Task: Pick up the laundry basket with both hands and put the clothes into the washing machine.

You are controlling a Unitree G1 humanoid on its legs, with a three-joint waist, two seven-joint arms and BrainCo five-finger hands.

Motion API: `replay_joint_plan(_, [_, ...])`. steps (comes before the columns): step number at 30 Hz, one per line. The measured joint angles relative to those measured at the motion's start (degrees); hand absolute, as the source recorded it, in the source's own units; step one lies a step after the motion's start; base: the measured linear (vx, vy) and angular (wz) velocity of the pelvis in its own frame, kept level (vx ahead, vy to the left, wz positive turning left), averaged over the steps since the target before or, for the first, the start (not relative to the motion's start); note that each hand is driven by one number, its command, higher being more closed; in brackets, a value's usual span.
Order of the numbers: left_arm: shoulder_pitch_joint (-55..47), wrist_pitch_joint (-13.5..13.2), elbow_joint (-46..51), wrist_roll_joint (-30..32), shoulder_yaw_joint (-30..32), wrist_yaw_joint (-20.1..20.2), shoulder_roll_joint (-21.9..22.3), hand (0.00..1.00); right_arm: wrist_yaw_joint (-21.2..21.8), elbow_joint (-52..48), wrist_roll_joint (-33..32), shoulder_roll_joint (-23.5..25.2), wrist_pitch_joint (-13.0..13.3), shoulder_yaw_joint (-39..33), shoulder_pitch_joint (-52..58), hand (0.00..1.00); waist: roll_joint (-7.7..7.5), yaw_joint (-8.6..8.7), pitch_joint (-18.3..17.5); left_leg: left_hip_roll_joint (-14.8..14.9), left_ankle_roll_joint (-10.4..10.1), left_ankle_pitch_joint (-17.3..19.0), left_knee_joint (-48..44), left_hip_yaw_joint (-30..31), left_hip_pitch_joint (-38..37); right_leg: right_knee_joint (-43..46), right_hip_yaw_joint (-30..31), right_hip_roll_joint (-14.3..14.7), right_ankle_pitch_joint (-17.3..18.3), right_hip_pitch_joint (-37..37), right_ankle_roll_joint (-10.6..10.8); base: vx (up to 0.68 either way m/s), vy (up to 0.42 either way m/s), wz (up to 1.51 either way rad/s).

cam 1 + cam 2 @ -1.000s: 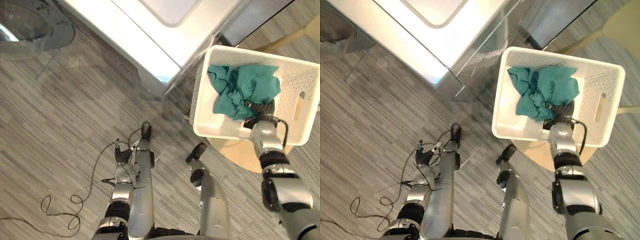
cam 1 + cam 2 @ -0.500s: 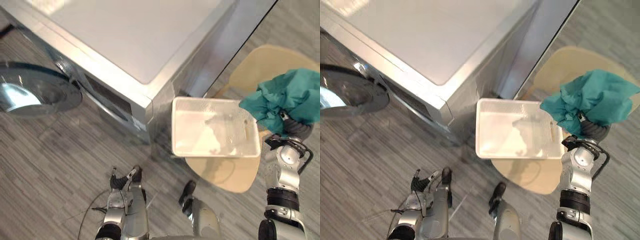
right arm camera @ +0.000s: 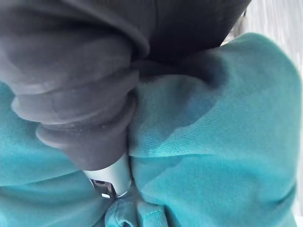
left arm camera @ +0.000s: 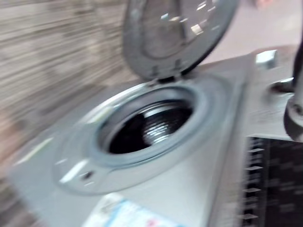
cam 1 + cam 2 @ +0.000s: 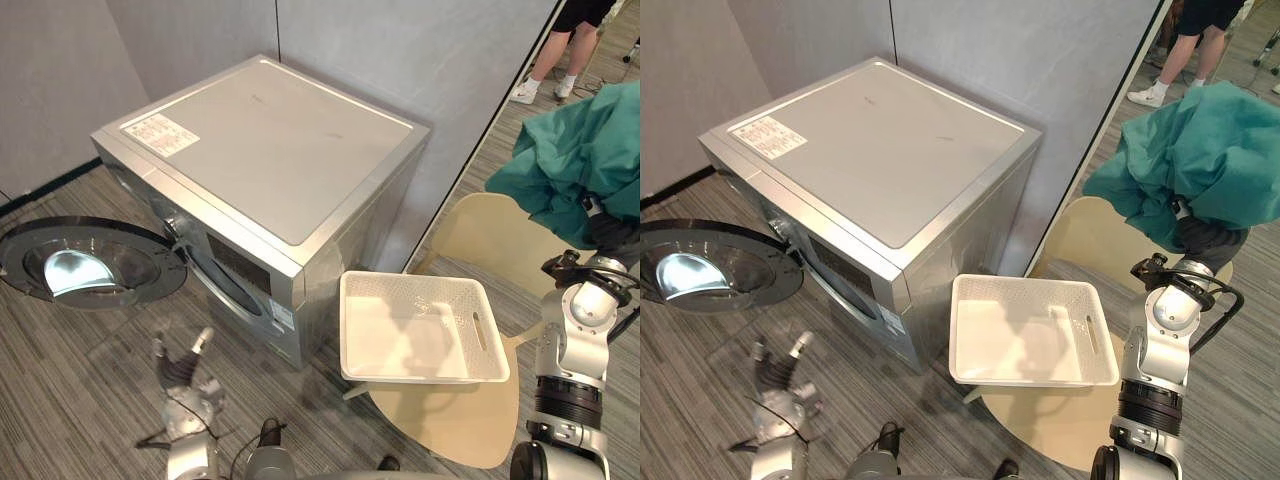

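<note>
The white laundry basket (image 5: 420, 330) stands empty on a pale wooden seat (image 5: 470, 425), right of the silver washing machine (image 5: 270, 170). The machine's round door (image 5: 85, 262) hangs open at the left, and the dark drum opening (image 4: 147, 125) faces me in the left wrist view. My right hand (image 5: 1205, 238) is raised high at the right, above and beyond the basket, shut on a bundle of teal clothes (image 5: 580, 160) that drapes over it. A silver finger (image 3: 111, 177) presses into the teal cloth (image 3: 213, 142). My left hand (image 5: 180, 372) is low at the left, fingers spread, holding nothing.
A grey partition wall (image 5: 400, 50) stands behind the machine. A person's legs (image 5: 560, 50) show at the far top right. Striped grey floor (image 5: 70, 370) lies in front of the machine around the open door.
The camera has tilted upward. My right hand has lifted the teal clothes out of the basket and high above it. My left hand has come up with its fingers spread.
</note>
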State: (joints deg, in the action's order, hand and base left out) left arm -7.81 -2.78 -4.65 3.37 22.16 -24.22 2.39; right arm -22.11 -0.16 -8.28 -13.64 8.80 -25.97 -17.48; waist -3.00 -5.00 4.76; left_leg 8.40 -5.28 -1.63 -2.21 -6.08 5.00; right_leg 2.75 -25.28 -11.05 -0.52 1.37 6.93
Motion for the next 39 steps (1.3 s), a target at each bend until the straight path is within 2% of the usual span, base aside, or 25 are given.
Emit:
replay_joint_plan(5, [0.51,-2.08,17.46,-0.24,-1.03,-3.3,0.08,0.0,2.17,-3.79,0.01,0.94,0.09,3.38,0.2,1.0,1.84,1.02,-1.74,-0.21,-0.01,0.02,0.34,-0.03,-1.81,-0.1,0.23,-0.1,-0.01,1.63,0.01,-0.01,0.005,0.0])
replay_joint_plan(8, [3.26,-3.01,25.39,2.23,-5.85,-4.91,-0.65,0.0,4.04,-6.24,-0.02,0.93,1.11,6.62,0.45,1.0,2.72,1.17,-2.49,-0.21,-0.01,0.01,0.66,-0.35,-3.47,-0.08,0.6,-0.1,-0.02,2.74,0.03,-0.04,0.004,-0.06])
replay_joint_plan(11, [6.46,-6.43,31.77,4.49,-12.96,-4.83,-3.31,0.0,6.88,-9.0,-0.11,0.95,2.65,11.43,0.48,1.0,3.53,1.16,-3.11,-0.22,-0.06,-0.04,2.12,-1.78,-5.63,-0.1,2.18,-0.12,-0.02,3.04,0.03,-0.04,0.005,-0.19])
replay_joint_plan(13, [8.49,-9.14,33.56,3.12,-16.47,-3.23,-5.04,0.0,8.59,-10.18,-0.45,1.31,3.51,14.02,0.52,1.0,3.88,1.45,-3.47,-0.27,-0.06,-0.05,2.28,-2.18,-6.27,-0.1,2.68,-0.17,-0.12,3.41,0.1,-0.01,0.005,-0.18])
replay_joint_plan(14, [10.08,-10.96,33.6,0.05,-18.53,-1.2,-5.59,0.0,9.44,-10.41,-0.76,1.92,4.14,15.61,0.5,1.0,4.03,2.02,-3.6,-0.26,-0.06,-0.05,2.45,-2.67,-6.89,-0.08,3.21,-0.16,-0.13,3.44,0.1,-0.02,0.003,-0.15])
replay_joint_plan(16, [11.94,-12.24,33.38,-4.53,-21.38,1.26,-5.72,0.0,10.64,-10.41,-1.41,2.6,4.23,18.35,0.5,1.0,4.23,2.66,-3.81,-0.26,-0.07,-0.06,2.91,-3.37,-7.65,-0.09,3.83,-0.16,-0.17,3.53,0.1,-0.01,0.002,-0.2])
replay_joint_plan(18, [14.47,-12.89,32.55,-11.71,-24.97,4.87,-5.86,0.0,12.37,-10.4,-3.08,3.13,4.2,20.97,0.46,1.0,4.35,2.8,-3.88,-0.25,-0.22,-0.17,3.61,-4.78,-8.51,-0.68,5.21,-0.03,-0.74,3.47,0.03,0.01,0.006,-0.3])
replay_joint_plan(21, [18.65,-12.62,28.48,-18.28,-28.95,7.9,-6.27,0.0,13.12,-10.4,-3.46,3.36,4.05,23.13,-0.13,1.0,4.35,3.1,-3.89,-0.38,-0.22,-0.18,4.02,-5.56,-8.85,-1.02,5.97,-0.04,-1.17,3.45,0.16,0.02,0.008,-0.16])
replay_joint_plan(25, [23.18,-10.84,23.19,-20.42,-34.14,10.26,-7.2,0.0,14.99,-10.39,-3.72,3.59,3.72,27.12,-3.21,1.0,4.34,4.28,-3.89,-0.41,-0.21,-0.18,4.39,-6.39,-9.5,-1.21,6.72,0.0,-1.24,3.41,0.18,0.02,0.002,-0.1])
replay_joint_plan(33, [30.1,-8.65,16.14,-20.45,-41.2,11.8,-7.14,0.0,15.93,-10.37,-5.13,4.46,3.26,29.59,-3.62,1.0,4.36,4.56,-3.89,-0.54,-0.25,-0.24,5.5,-6.93,-10.0,-2.01,7.17,0.19,-1.42,3.41,0.3,0.01,-0.001,-0.03])
replay_joint_plan(39, [31.88,-6.95,12.78,-20.46,-45.64,13.12,-7.05,0.0,16.12,-10.35,-5.12,5.75,3.12,31.56,-3.62,1.0,4.34,5.87,-3.89,-0.59,-0.24,-0.24,6.24,-7.61,-10.52,-2.42,7.88,0.31,-1.42,3.39,0.31,0.0,0.0,-0.04])
